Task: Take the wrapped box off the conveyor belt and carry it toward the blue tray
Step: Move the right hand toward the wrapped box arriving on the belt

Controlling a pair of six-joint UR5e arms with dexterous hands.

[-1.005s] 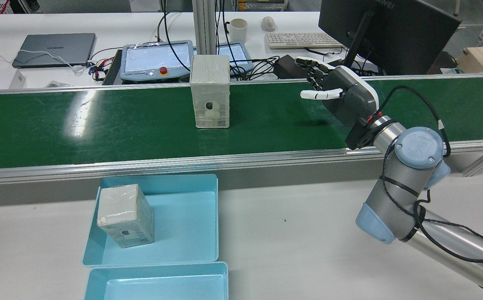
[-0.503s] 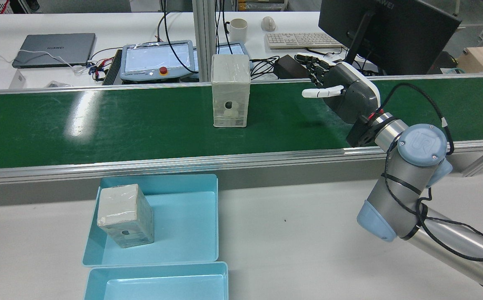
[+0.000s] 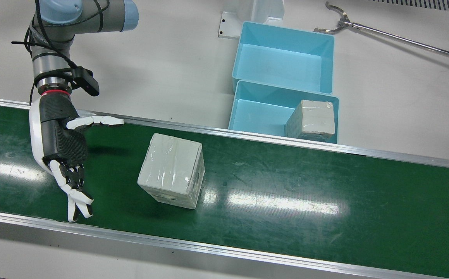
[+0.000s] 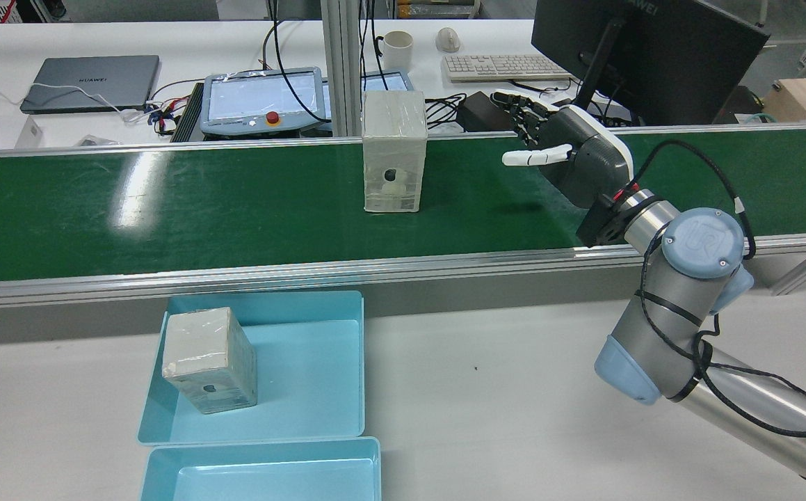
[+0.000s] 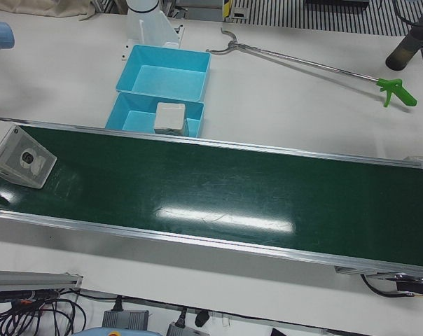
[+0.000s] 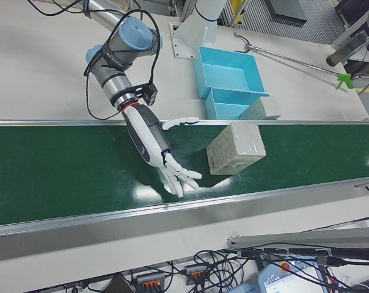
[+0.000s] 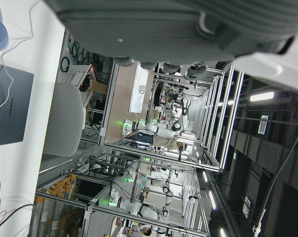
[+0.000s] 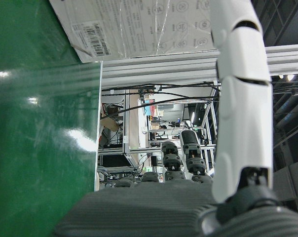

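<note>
the pale, film-wrapped cardboard box point(image 4: 394, 152) stands upright on the long green conveyor belt point(image 4: 166, 202), and over the last second it has travelled along the belt toward the right hand point(image 4: 569, 156); in the rear view it was about level with the grey teach pendant point(image 4: 263, 99) beyond the belt and is now clearly past it. the right hand has barely shifted: it hovers over the belt, palm turned toward the coming box, its fingers point(image 3: 75, 195) spread apart and holding nothing, with the thumb stretched out separately. box and hand are near but still apart, so i judge the pick has not begun; the belt is bringing the box to the hand, and the closing of the fingers will need timing.

the blue plastic tray point(image 4: 333, 362) lies on the white worktop point(image 4: 486, 390) on the near side of the belt from the box, and already holds a second wrapped box point(image 4: 209, 360); another blue tray point(image 4: 270, 473) touches it.

the left hand shows only in its own camera, as a blurred dark mass point(image 7: 188, 24) at the top edge, so i cannot tell how its fingers stand. the left-front view cuts the box at the frame's edge, and the right hand camera catches only one labelled corner of it.
</note>
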